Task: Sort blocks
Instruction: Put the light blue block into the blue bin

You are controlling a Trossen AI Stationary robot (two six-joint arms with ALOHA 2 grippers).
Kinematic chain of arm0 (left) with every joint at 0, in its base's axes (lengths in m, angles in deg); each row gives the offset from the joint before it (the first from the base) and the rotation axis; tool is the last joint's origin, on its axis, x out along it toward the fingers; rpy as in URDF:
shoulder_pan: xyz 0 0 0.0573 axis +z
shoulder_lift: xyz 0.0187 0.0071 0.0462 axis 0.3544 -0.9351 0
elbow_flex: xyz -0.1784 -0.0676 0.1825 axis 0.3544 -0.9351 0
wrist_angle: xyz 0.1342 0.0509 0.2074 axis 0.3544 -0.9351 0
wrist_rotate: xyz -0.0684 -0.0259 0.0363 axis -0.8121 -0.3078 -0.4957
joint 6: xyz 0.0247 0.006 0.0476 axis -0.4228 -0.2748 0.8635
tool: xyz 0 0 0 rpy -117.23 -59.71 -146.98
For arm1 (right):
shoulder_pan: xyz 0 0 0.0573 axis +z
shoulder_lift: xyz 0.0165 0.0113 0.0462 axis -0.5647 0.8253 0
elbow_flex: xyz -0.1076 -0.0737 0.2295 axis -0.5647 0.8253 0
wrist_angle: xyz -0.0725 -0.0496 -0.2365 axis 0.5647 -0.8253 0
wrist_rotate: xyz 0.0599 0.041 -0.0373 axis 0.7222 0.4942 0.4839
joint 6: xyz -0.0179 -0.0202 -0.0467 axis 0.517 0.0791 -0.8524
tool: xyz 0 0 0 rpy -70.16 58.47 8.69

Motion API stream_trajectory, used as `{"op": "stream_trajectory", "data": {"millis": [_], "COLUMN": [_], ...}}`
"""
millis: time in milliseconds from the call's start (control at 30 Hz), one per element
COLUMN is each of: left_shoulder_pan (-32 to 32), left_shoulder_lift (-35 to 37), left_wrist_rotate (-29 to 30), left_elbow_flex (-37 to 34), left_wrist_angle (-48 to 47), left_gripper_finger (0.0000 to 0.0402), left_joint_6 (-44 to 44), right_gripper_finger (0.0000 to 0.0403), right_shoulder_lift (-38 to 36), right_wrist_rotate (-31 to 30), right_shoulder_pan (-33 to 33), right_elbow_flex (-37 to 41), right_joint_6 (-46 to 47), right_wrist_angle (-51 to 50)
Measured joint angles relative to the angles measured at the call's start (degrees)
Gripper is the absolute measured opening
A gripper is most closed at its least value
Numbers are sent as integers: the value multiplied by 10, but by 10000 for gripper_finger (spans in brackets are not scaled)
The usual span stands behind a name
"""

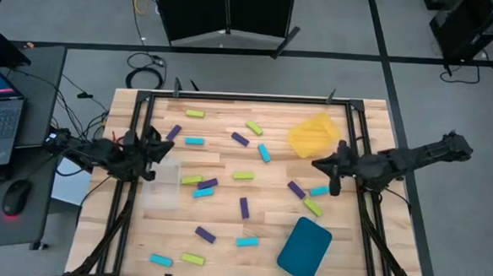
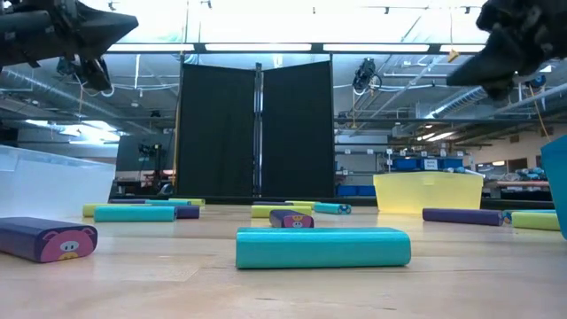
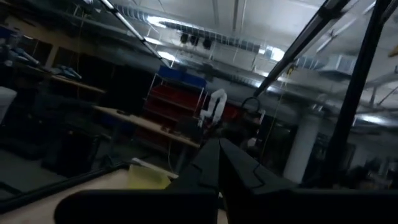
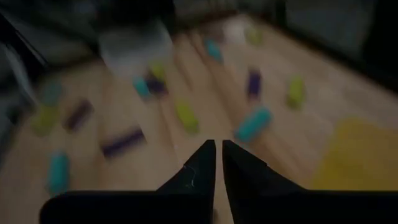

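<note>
Nearest my low camera lies a cyan block (image 2: 322, 247), with other blocks (image 1: 243, 176) scattered across the wooden table (image 1: 224, 247). My left gripper (image 1: 155, 144) hovers clenched and empty by the clear tray (image 1: 161, 185). My right gripper (image 1: 319, 165), nearly closed on nothing, hangs beside the yellow tray (image 1: 313, 135); its wrist camera blurs everything.

From where I stand no word, number or brand can be read anywhere, the only marks being small faces printed on the ends of a few blocks (image 2: 42, 239) lying on the table (image 2: 283, 288)
</note>
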Motion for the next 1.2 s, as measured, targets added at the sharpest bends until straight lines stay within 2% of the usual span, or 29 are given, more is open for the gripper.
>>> {"op": "stream_trajectory", "data": {"millis": [100, 233, 333, 433, 567, 800, 967, 1200], "left_shoulder_pan": [0, 0, 0, 0, 0, 0, 0, 0], "left_shoulder_lift": [0, 0, 0, 0, 0, 0, 0, -2], "left_wrist_rotate": [19, 43, 45, 46, 47, 48, 49, 49], "left_elbow_flex": [0, 0, 0, 0, 0, 0, 0, 0], "left_wrist_angle": [-31, -64, -73, -78, -78, -81, -81, -82], "left_gripper_finger": [11, 11, 11, 11, 11, 11, 11, 11], "left_joint_6": [4, 12, 13, 13, 12, 9, 9, 9], "right_gripper_finger": [58, 96, 132, 166, 203, 241, 253, 252], "right_shoulder_lift": [97, 229, 307, 354, 373, 354, 353, 379], "right_wrist_rotate": [14, 73, 123, 137, 128, 141, 160, 137], "right_shoulder_pan": [-1, -6, 3, 25, 53, 72, 73, 60], "right_elbow_flex": [-67, -126, -138, -135, -120, -65, -34, -30], "right_joint_6": [31, 71, 76, 69, 71, 91, 87, 96], "right_wrist_angle": [-115, -220, -241, -246, -251, -203, -186, -164]}}
